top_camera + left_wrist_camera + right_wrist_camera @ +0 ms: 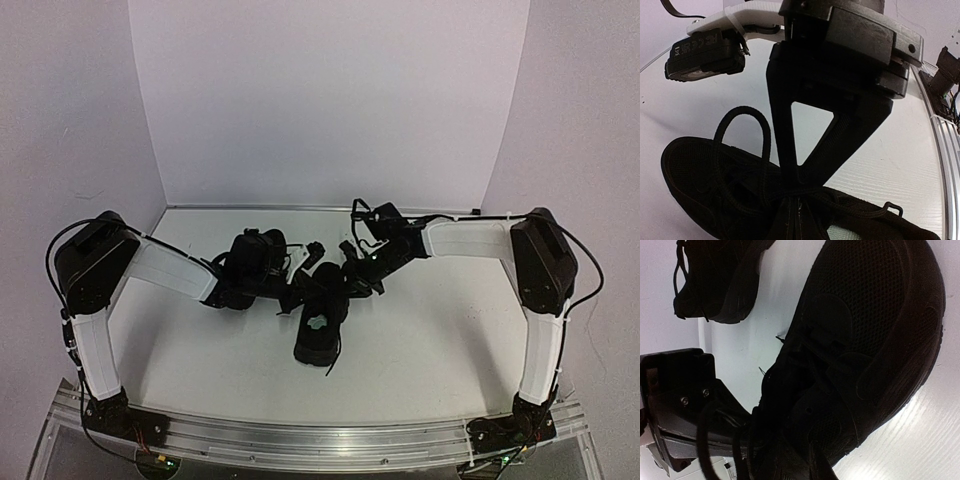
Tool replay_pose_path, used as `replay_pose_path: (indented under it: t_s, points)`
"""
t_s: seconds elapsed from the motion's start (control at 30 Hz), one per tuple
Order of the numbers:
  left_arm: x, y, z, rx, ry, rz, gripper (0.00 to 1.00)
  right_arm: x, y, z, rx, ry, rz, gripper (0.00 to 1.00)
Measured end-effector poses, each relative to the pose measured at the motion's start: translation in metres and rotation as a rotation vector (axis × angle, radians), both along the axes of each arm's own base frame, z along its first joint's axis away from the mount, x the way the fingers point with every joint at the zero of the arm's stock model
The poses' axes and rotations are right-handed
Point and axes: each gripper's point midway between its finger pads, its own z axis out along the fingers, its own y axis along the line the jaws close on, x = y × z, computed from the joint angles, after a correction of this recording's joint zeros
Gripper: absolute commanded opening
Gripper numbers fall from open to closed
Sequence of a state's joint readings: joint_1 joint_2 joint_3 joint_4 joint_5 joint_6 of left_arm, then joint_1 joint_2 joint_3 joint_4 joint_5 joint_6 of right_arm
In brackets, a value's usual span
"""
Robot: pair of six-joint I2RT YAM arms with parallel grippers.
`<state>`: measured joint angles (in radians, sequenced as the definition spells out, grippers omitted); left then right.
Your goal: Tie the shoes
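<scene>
The shoe in hand lies mid-table, between the two arms, with a pale patch seen in its opening. Its long axis is judged to run near to far, toe away from the bases and heel toward them. A second shoe lies apart from it and is seen clearly only in the right wrist view.

The left gripper is closed, tips together on the lace where the strands cross over the tongue. A strand appears to be pinched. One loop stands up on the toe side of the tips.

The right gripper is set at the shoe's right flank, near the laces. Its jaw gap is shown in no view, so its state cannot be told.

Judgement: the laces lie between the two grippers, across the long axis, so a sideways pull is expected next. The left gripper is judged the nearer.
</scene>
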<state>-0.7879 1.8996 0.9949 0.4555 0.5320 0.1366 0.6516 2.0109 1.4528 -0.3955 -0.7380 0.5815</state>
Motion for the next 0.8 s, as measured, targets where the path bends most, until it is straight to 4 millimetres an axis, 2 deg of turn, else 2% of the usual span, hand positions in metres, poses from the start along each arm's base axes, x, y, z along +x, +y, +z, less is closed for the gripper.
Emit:
replay_pose_path:
  t_s: [0.8]
  points:
    - [-0.0003,0.0009,-0.0011,0.014,-0.026,-0.021,0.00,0.0030,0.0035,0.0048,0.012,0.014,-0.024,0.22]
